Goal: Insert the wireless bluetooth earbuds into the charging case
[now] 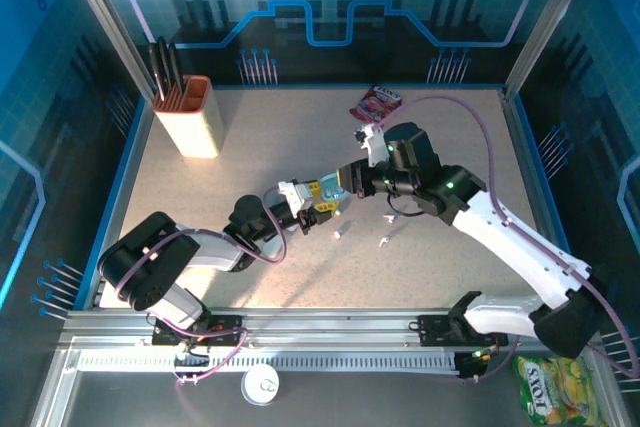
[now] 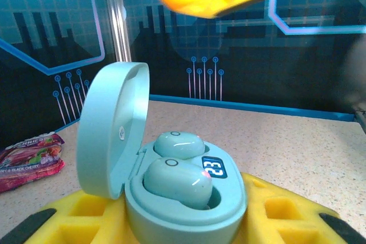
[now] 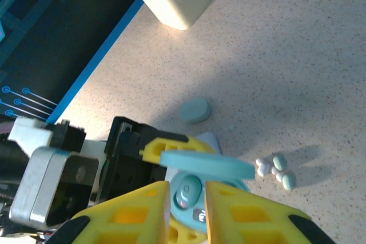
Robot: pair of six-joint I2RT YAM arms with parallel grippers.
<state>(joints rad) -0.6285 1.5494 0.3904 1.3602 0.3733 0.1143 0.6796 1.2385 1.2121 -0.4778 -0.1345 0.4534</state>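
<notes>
So here's where I'd get nervous. The left gripper (image 1: pixel 322 197) is clamped on the light-blue charging case (image 2: pixel 189 204) from both sides, with the lid (image 2: pixel 111 130) standing up and open. Two light-blue earbuds (image 2: pixel 177 181) sit in the pockets. The front one looks a bit proud of its well imo, can't tell if it's fully clicked in. The right gripper (image 3: pixel 187 188) hangs right above the case, fingers close together w/ just a thin gap and nothing I can see pinched in it.

What could go wrong from here:
- An off-centre push on that front bud would prob roll it out of the well instead of seating it, bc it's round and slick.
- The right gripper is v close to the lid edge. A nudge there could flip the lid shut on a half-seated bud, or twist the case in the left gripper's hold.
- The case looks squeezed only at its lower shell, so a hard downward press might make it slip.

Also, a small pile of loose white and blue earbuds (image 3: pixel 275 168) lies on the desk (image 3: pixel 274 55) just beside the case, and a second blue case (image 3: pixel 195 110) lies a bit beyond it. One low sweep would scatter that lot.
</notes>
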